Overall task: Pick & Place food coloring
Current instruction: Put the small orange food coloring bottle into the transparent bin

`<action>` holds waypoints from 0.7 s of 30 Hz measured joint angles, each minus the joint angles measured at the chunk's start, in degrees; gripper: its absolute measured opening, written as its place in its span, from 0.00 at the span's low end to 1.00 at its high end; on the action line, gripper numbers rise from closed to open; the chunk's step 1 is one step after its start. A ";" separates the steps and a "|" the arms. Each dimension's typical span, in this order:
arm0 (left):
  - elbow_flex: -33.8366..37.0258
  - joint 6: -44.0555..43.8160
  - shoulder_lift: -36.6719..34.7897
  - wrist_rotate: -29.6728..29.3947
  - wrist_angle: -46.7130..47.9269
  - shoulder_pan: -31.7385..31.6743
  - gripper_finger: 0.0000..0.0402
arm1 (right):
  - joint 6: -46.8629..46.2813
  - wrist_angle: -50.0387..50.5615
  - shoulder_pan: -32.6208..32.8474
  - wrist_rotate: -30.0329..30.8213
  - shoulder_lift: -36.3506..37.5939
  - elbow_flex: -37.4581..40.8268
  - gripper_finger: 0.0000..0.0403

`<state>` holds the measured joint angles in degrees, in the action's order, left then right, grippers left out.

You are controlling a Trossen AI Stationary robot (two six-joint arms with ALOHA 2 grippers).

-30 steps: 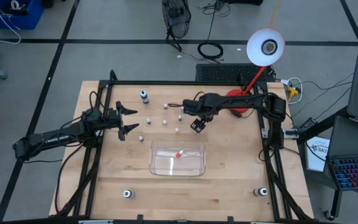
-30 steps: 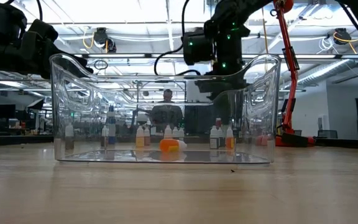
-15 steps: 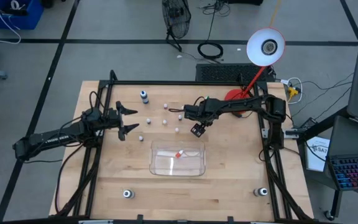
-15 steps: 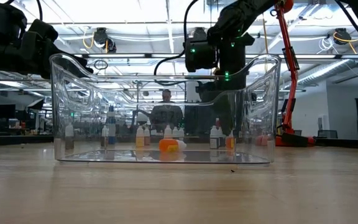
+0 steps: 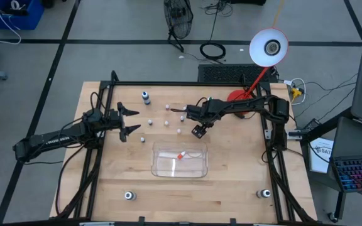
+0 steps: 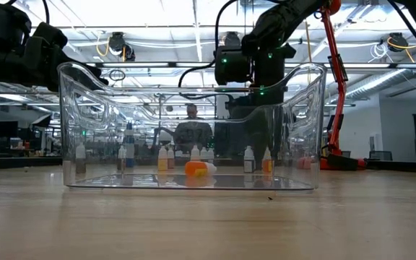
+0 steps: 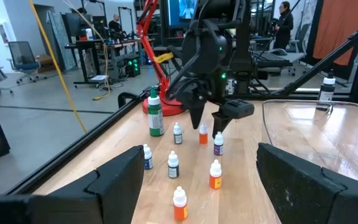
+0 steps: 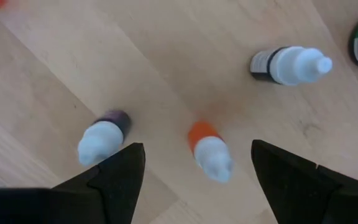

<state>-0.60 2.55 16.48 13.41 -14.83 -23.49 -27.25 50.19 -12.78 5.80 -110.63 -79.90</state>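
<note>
1. Wooden table in a lab with a grey floor; desks, chairs and people stand far off in the room behind, too small to make out.
2. Clear tray sits at the table's middle; one orange-and-white bottle lies on its side inside it.
3. Remaining food coloring bottles stand scattered on the wood beyond the tray, between the two arms. From above they are just pale dots and the colours are unreadable.
4. Left wrist view shows them better: white caps, with orange, blue, purple and dark bodies.
5. Taller green bottle with a green cap stands at the far edge of the group; its label is not legible.
6. Right gripper hangs over the bottles, fingers spread and nothing between them. Its own camera shows an orange bottle under the gap, not touched, and a purple bottle just beside it.
7. Left gripper waits at the left side of the table, fingers spread wide and empty.
8. Low view: the tray wall distorts the bottles behind it, and the left arm is cut off at the frame corner.
9. Red lamp at the back right.
</note>
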 joint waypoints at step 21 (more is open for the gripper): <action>0.00 0.00 0.01 0.00 0.00 0.00 0.76 | 1.20 0.20 0.00 -0.02 0.00 0.00 0.33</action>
<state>-0.60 2.55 16.49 13.41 -14.83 -23.49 -26.06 50.39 -12.78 5.78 -110.63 -79.90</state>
